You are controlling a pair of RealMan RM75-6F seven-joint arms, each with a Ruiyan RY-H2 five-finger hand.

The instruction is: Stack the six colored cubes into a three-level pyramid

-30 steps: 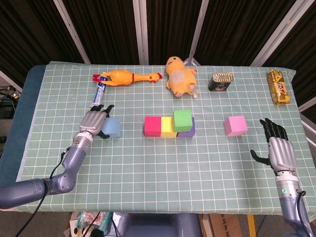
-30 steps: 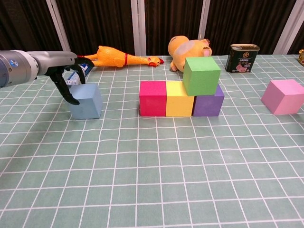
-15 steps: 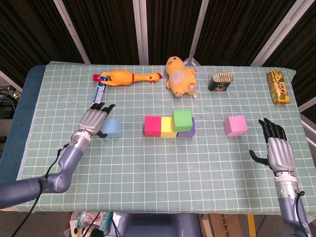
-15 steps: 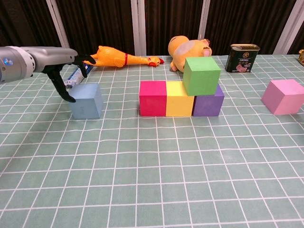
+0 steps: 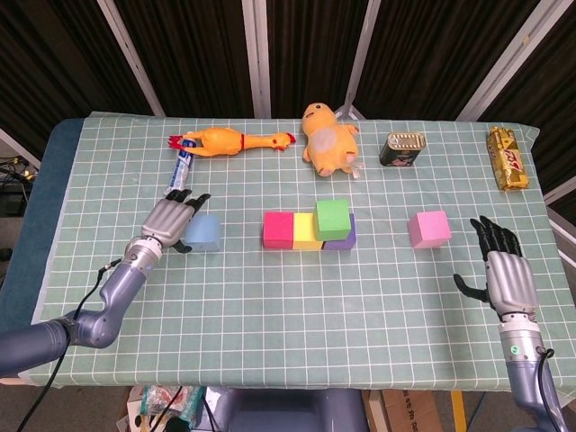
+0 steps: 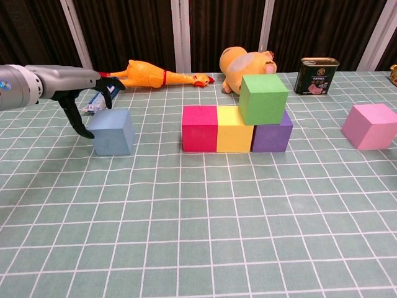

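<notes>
A red cube (image 5: 278, 229), a yellow cube (image 5: 307, 236) and a purple cube (image 5: 342, 238) stand in a row at mid-table, and a green cube (image 5: 332, 219) sits on top over the yellow and purple ones. A light blue cube (image 5: 204, 233) lies to their left. My left hand (image 5: 168, 220) hovers just left of it with fingers spread, holding nothing; in the chest view the left thumb tip overlaps the left edge of the light blue cube (image 6: 113, 131). A pink cube (image 5: 428, 229) sits to the right. My right hand (image 5: 503, 270) hovers open near the table's right edge.
Along the back lie a rubber chicken (image 5: 232, 140), a tube (image 5: 181, 166), a yellow plush toy (image 5: 328, 137), a tin can (image 5: 401, 149) and a gold packet (image 5: 507, 158). The checked green cloth (image 5: 297, 306) covers the table.
My left hand has shifted only slightly and stays beside the light blue cube. The right hand and the cubes have stayed put.
</notes>
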